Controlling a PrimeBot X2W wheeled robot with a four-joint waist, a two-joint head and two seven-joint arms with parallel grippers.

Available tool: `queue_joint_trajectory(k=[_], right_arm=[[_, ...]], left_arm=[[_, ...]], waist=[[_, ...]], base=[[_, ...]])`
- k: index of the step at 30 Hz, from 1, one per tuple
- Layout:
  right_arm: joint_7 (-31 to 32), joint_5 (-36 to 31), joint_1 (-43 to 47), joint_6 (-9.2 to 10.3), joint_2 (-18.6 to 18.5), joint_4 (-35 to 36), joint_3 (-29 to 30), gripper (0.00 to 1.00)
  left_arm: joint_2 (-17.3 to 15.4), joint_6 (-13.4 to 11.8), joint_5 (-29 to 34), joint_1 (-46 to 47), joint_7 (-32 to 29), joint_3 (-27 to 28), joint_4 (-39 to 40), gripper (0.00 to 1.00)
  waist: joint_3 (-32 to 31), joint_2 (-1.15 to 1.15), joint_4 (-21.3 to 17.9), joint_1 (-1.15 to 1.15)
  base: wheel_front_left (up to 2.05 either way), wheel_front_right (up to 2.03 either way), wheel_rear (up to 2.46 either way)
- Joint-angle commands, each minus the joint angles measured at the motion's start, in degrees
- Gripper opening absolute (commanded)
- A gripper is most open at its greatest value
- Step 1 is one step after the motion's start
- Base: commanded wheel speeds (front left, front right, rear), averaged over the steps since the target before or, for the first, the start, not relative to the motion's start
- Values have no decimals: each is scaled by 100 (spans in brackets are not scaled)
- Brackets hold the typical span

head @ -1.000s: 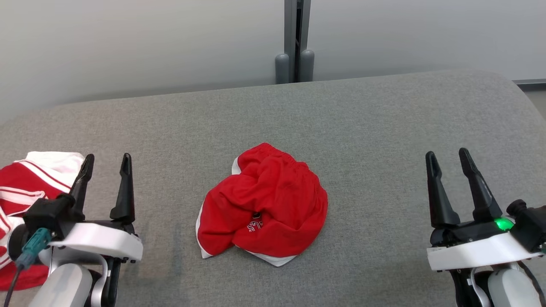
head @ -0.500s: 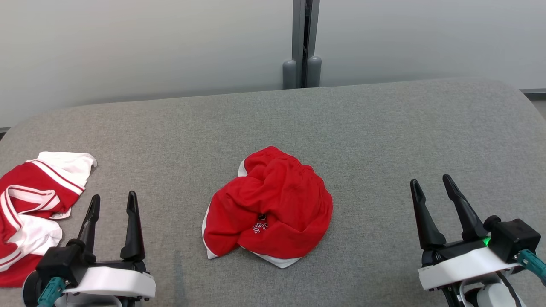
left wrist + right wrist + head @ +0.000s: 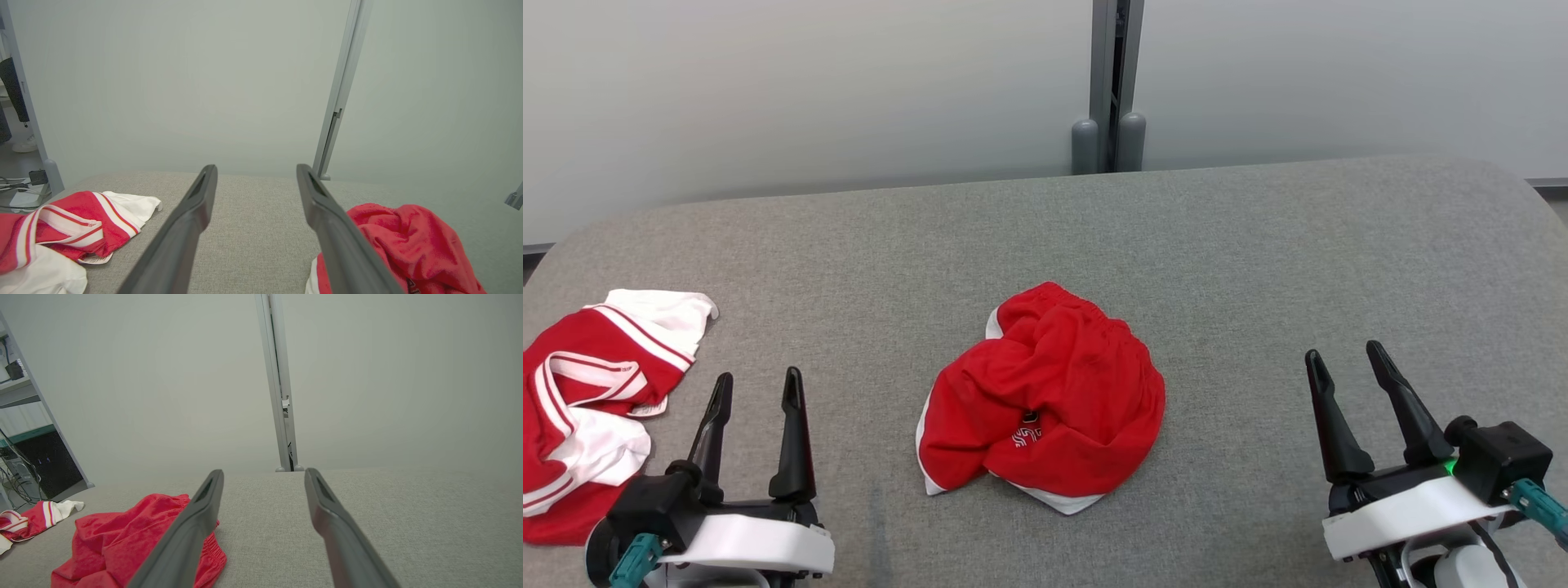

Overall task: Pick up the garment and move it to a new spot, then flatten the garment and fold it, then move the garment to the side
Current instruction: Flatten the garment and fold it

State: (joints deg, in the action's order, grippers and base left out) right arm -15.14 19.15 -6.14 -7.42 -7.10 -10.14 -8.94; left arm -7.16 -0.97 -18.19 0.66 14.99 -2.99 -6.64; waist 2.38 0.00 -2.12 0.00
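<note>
Right now we see the red garment (image 3: 1041, 400) lying crumpled in a loose heap near the middle of the grey padded surface (image 3: 1258, 261). Its elastic waistband is bunched along the far right edge, white trim shows at the near and left edges, and a small white print sits low on the front. Our left gripper (image 3: 757, 377) stands at the lower left with its two dark fingers spread apart and nothing between them, clear of the garment. Our right gripper (image 3: 1343, 353) stands at the lower right, likewise spread and empty, well apart from the heap. A second cloth, red with white stripes (image 3: 588, 392), lies rumpled at the surface's left edge, just beside the left gripper. Beyond the far edge a grey post (image 3: 1115, 82) rises against a pale wall (image 3: 809, 98).
</note>
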Motion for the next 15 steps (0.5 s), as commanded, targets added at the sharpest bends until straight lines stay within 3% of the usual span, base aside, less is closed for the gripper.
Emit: queue_joint_trajectory(k=[1, 8, 15], right_arm=[[-1, 36, 1, -13, -34, -20, -8, 100], [-1, 75, -97, -13, -131, -245, -200, 100], [59, 467, -677, -12, -548, -1394, -939, 100]], left_arm=[[6, 51, 45, 29, 29, 37, -20, 100], [159, 211, 176, 56, 29, 126, -44, 100], [275, 385, 214, 144, 29, 29, -157, 100]], waist=[[-1, 0, 8, 0], [-7, 0, 113, 0], [11, 0, 499, 0]], base=[[0, 0, 0], [0, 0, 0], [0, 0, 0]])
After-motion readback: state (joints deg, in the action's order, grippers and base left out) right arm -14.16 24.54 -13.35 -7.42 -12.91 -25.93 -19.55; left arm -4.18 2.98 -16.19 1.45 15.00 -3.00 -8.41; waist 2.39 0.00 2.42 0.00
